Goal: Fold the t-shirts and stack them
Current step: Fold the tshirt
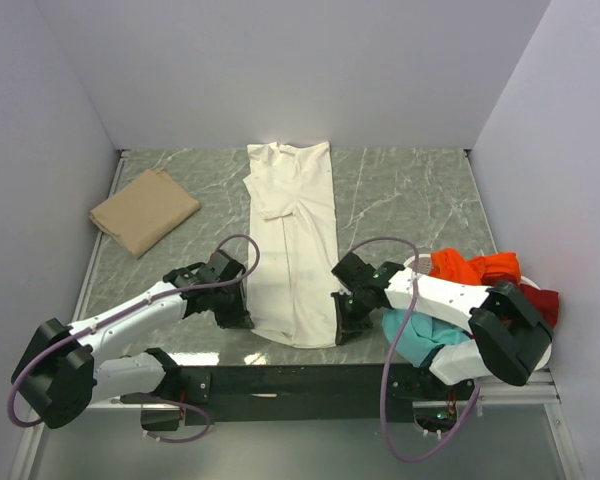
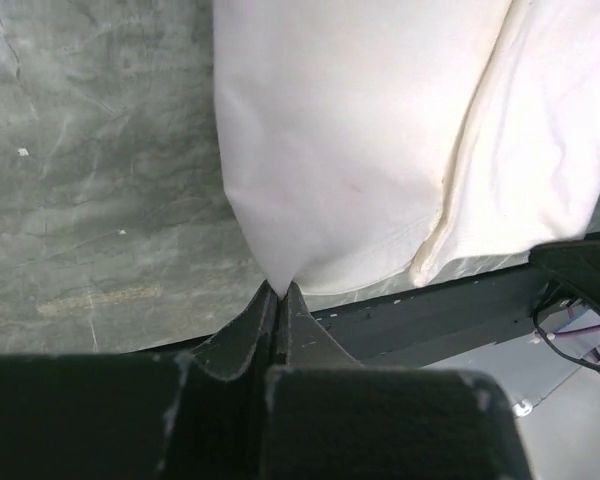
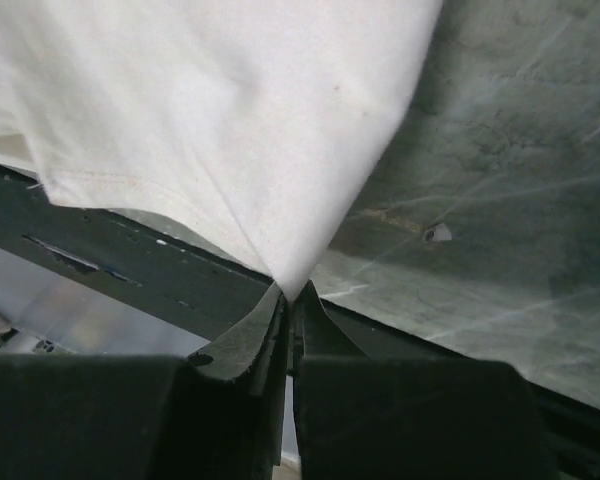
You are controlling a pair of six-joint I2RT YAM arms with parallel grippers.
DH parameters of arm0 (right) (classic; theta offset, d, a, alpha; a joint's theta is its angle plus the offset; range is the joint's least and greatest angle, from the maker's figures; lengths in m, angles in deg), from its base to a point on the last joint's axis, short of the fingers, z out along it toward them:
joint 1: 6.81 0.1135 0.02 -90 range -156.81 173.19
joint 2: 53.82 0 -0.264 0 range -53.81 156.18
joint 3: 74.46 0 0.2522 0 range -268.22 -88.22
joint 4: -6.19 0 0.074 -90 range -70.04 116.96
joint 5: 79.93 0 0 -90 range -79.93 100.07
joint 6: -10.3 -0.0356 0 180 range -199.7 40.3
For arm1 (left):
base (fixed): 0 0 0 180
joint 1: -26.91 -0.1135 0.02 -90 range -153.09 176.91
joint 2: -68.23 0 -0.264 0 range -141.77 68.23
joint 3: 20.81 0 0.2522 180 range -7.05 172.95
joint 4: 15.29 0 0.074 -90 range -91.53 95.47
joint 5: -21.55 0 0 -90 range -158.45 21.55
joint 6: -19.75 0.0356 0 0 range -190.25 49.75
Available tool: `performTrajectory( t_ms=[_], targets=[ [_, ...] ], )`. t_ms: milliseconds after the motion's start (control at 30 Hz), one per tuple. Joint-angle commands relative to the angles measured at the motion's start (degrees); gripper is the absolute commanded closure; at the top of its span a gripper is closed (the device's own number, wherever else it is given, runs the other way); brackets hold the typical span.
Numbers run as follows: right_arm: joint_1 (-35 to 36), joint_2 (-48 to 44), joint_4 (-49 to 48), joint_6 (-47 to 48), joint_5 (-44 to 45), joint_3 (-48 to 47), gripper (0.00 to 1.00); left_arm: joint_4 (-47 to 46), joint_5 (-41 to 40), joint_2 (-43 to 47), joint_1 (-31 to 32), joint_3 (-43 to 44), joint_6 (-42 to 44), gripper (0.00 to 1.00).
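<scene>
A cream-white t-shirt [image 1: 295, 240] lies folded into a long strip down the middle of the table, sleeves tucked in. My left gripper [image 1: 242, 318] is shut on its near left corner; in the left wrist view the cloth [image 2: 360, 150] pinches into the closed left gripper [image 2: 278, 290]. My right gripper [image 1: 342, 328] is shut on the near right corner, where the cloth [image 3: 230, 130] tapers into the closed right gripper [image 3: 292, 292]. A folded tan t-shirt [image 1: 144, 210] rests at the far left. Orange [image 1: 475, 267], dark red [image 1: 542, 302] and teal [image 1: 418, 338] t-shirts sit bunched at the right.
A white basket [image 1: 542, 352] at the right holds the coloured shirts, partly under my right arm. The table's dark front rail [image 1: 280, 380] runs just below the shirt's hem. White walls close in the back and both sides.
</scene>
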Motion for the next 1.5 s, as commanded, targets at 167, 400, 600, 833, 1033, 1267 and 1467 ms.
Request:
performTrajectory(
  t_ms=[167, 400, 600, 833, 1033, 1267, 1467],
  targets=[
    [0.4, -2.49, 8.3, -0.91, 8.12, -10.64, 1.0, 3.3, -4.15, 0.02, 0.26, 6.23, 0.62, 1.0],
    [-0.65, 0.93, 9.8, -0.74, 13.39, -16.89, 1.0, 4.01, -9.08, -2.78, -0.26, 12.13, 3.6, 1.0],
    [-3.72, 5.49, 9.89, 0.93, 16.38, -22.51, 1.0, 1.03, -9.52, -6.39, -4.74, 15.91, 6.59, 1.0],
    [-8.82, 12.0, 8.57, 4.09, 17.79, -29.98, 1.0, -4.6, -8.11, -13.24, -11.07, 20.39, 9.84, 1.0],
    [-13.21, 19.65, 7.69, 7.78, 17.88, -38.42, 1.0, -8.99, -6.18, -20.54, -16.16, 26.01, 12.3, 1.0],
    [-17.43, 31.33, 9.88, 12.26, 16.74, -54.83, 1.0, -13.22, -2.23, -30.65, -20.3, 35.14, 15.38, 1.0],
    [-19.37, 41.35, 13.58, 14.2, 15.86, -67.77, 1.0, -15.5, 0.5, -38.29, -23.29, 42.09, 17.05, 1.0]
  ],
)
